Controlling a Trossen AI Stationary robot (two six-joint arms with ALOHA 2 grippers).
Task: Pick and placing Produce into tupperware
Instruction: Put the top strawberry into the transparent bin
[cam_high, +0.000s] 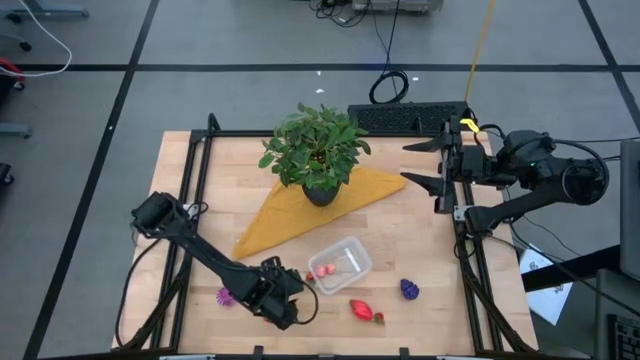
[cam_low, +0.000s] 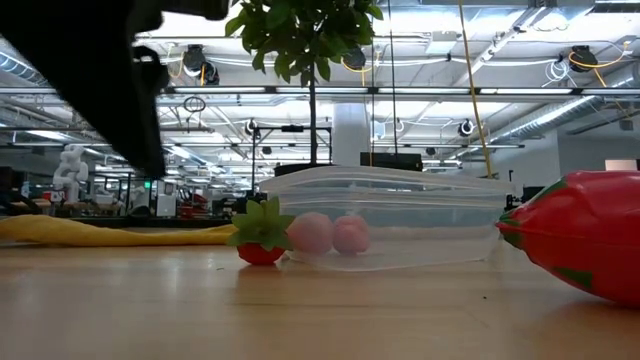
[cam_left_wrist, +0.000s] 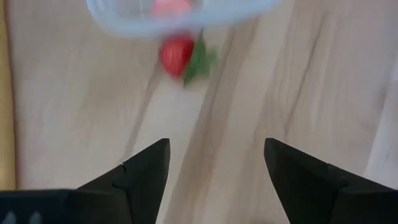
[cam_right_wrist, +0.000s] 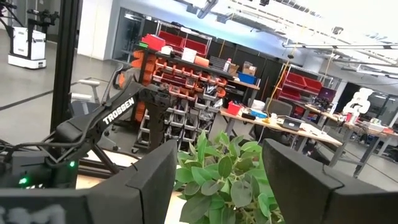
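Left gripper (cam_left_wrist: 214, 168) hangs low over the tabletop (cam_high: 420, 230) w/ jaws apart and nothing between them, aimed at the small red strawberry (cam_left_wrist: 177, 55) lying just outside the near wall of the tupperware (cam_high: 340, 265). In the low view that berry looks to touch the container wall, leafy cap up.

Two pink round pieces (cam_low: 330, 234) already sit inside. A bigger red fruit (cam_high: 365, 310) and a purple knobbly one (cam_high: 409, 290) lie on the wood nearby; another purple piece (cam_high: 226, 295) sits beside the left arm.

To do it well: advance straight, keep fingers (cam_left_wrist: 149, 171) either side of the berry, descend w/o nudging the wall, since the light container prob slides easily. Close on the berry body, not the leaves.

Right gripper (cam_high: 432, 165) waits up at the far-right edge, fingers parted, empty, facing the potted plant (cam_high: 315, 150).
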